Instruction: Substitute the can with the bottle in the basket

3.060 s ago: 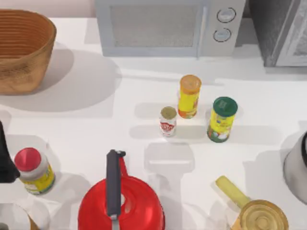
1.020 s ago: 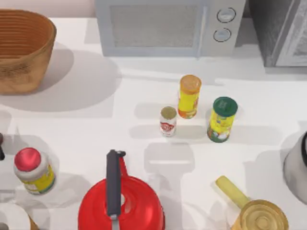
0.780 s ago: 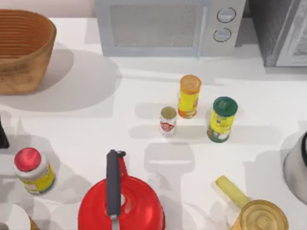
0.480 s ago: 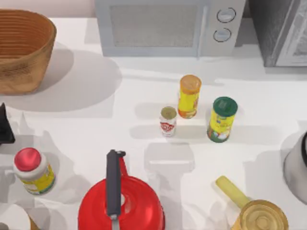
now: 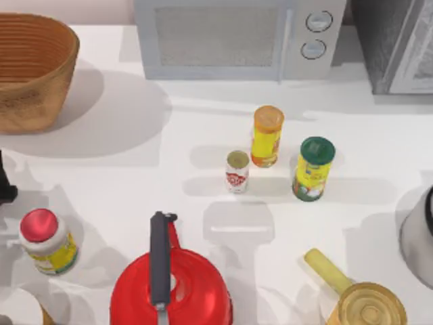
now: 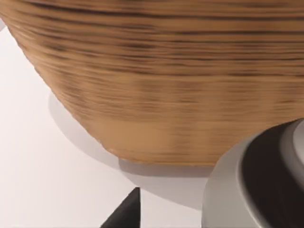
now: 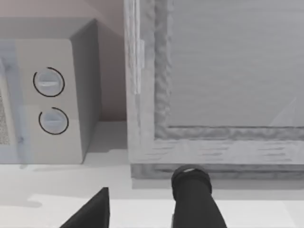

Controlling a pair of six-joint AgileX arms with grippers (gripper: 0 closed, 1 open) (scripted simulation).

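Left gripper (image 5: 4, 184): a dark shape at the far left edge of the top view, between the basket (image 5: 34, 68) and the red-capped jar (image 5: 42, 240). Cannot tell whether its fingers are apart or together, or whether they carry anything. The left wrist view looks square onto the basket's ribbed wall (image 6: 156, 80) from low and close, with one dark finger tip (image 6: 124, 213) at the frame's lower edge and a grey rounded vessel (image 6: 247, 185) beside it. Judgement: the arm sits low at the basket's foot because the basket is where the swap has to end.

Right gripper: one dark finger shows in the right wrist view, with a dark round-topped bottle standing at the gripper, aimed at the microwave (image 7: 42, 95) dials and a grey cabinet (image 7: 213, 71).

Can (image 5: 237, 171): upright mid-table, already outside the basket, just beside the yellow orange-lidded canister (image 5: 267, 135) and near the green-lidded canister (image 5: 313, 168). Judgement: the removal half looks done.

Bottle: the dark one at the right gripper. Whether it already lies inside the basket cannot be told, since the rim cuts off the interior.

Foreground: red kettle (image 5: 169, 284), a yellow-handled pot (image 5: 362, 301), clear of the work
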